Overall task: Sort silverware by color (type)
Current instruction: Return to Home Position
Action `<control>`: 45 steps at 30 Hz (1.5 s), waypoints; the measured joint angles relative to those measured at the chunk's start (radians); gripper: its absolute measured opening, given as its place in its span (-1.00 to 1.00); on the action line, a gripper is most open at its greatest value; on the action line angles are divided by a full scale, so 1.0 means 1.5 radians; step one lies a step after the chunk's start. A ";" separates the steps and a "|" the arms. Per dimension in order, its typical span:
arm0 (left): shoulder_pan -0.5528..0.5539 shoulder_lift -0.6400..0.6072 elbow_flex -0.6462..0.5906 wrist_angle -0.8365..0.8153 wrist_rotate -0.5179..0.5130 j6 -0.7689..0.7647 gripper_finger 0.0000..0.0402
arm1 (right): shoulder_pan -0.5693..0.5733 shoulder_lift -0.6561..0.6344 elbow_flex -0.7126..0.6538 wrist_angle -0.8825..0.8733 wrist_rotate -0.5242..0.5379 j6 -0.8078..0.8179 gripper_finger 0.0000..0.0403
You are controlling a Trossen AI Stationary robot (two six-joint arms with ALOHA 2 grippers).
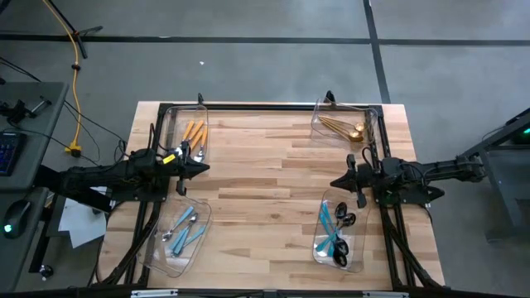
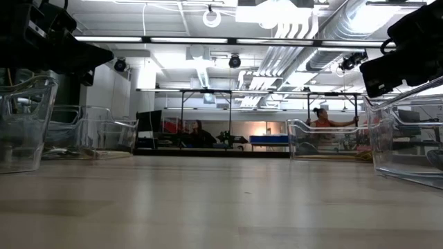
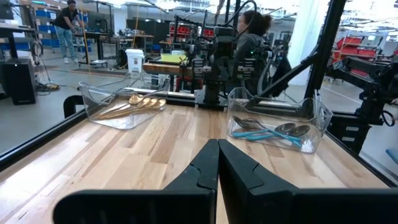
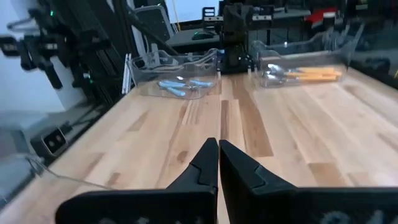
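**Four kinds of silverware in four bins, both hands clenched on nothing**

Seen from above, the desk [image 1: 265, 190] carries a clear bin at each corner. On the desk's left side, the upper-left bin [image 1: 166, 132] holds the orange-handled silverware [image 1: 194, 132], and the lower-left bin [image 1: 161, 261] holds the light-blue-handled silverware [image 1: 184, 230]. The left hand [image 1: 201, 168] hangs over the desk's left edge between these two bins and points toward the desk's middle. Its wrist view shows the two fingers [image 3: 205, 163] pressed together, gripping nothing.

On the desk's right side, the upper-right bin [image 1: 370, 120] holds the all-gold silverware [image 1: 344, 128]. The lower-right bin [image 1: 358, 248] holds the teal-handled black silverware [image 1: 334, 236]. The right hand [image 1: 335, 182] hangs between those two bins, also pointing toward the desk's middle. Its fingers [image 4: 205, 163] are likewise closed against each other and carry nothing.
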 joint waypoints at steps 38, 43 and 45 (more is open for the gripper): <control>-0.007 -0.003 0.001 0.001 -0.005 0.000 -1.00 | -0.005 -0.082 -0.001 -0.001 -0.001 0.054 -1.00; -0.007 -0.003 0.001 0.001 -0.005 0.000 -1.00 | -0.005 -0.082 -0.001 -0.001 -0.001 0.054 -1.00; -0.007 -0.003 0.001 0.000 -0.005 0.000 -1.00 | -0.004 -0.082 -0.001 -0.001 -0.001 0.054 -1.00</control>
